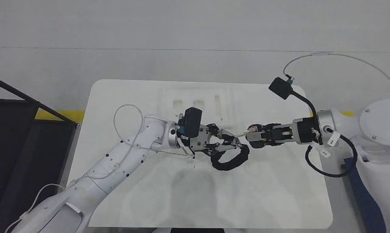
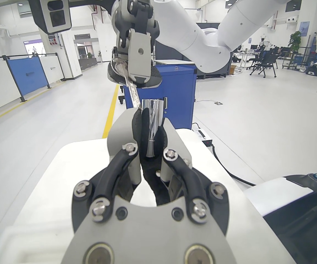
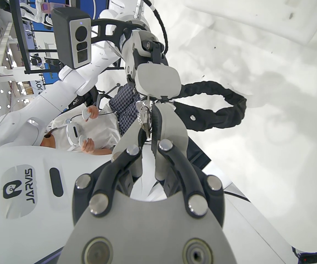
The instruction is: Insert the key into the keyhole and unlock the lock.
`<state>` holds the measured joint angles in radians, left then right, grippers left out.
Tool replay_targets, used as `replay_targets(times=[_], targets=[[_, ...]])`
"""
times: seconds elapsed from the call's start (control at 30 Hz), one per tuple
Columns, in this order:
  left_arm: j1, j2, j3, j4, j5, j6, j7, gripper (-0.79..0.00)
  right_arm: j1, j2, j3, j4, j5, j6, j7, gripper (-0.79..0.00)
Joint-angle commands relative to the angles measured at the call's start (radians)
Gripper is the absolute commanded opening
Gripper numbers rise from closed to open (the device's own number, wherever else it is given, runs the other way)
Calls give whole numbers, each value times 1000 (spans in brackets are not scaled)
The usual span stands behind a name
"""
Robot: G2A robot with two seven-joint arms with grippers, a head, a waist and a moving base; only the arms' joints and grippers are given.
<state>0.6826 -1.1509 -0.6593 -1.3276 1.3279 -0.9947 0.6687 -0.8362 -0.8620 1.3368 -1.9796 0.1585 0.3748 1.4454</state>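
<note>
My left gripper [image 2: 147, 135] is shut on a chrome cylinder lock [image 2: 154, 111] with a black cable loop [image 1: 231, 160], held above the middle of the table. From the right, my right gripper [image 1: 250, 135] is shut on the head of a silver key [image 2: 132, 91]. The key's blade slants down to the end of the lock cylinder and its tip meets the rim. I cannot tell whether the tip sits inside the keyhole. In the right wrist view the key [image 3: 145, 123] lies between my right gripper's fingers [image 3: 163, 122], with the left gripper [image 3: 155, 80] just beyond it.
The white table [image 1: 152, 190] carries a white foam tray [image 1: 195, 102] with recesses at the back. The cable loop [image 3: 221, 111] hangs toward the front, below both grippers. A blue cabinet [image 2: 180, 94] stands beyond the table's edge.
</note>
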Motion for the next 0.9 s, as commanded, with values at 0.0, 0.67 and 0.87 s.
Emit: replay_targets(times=[0.0, 0.67, 0.87], targets=[[0, 0, 0, 2, 1, 0, 0, -785, 0, 0, 0, 0, -1, -1, 0, -785], [51, 5, -40, -19, -25, 63, -51, -785, -12, 8, 14, -17, 1, 31, -31, -785], [72, 9, -73, -40, 22, 101, -30, -785, -18, 35, 8, -36, 30, 50, -50, -785]])
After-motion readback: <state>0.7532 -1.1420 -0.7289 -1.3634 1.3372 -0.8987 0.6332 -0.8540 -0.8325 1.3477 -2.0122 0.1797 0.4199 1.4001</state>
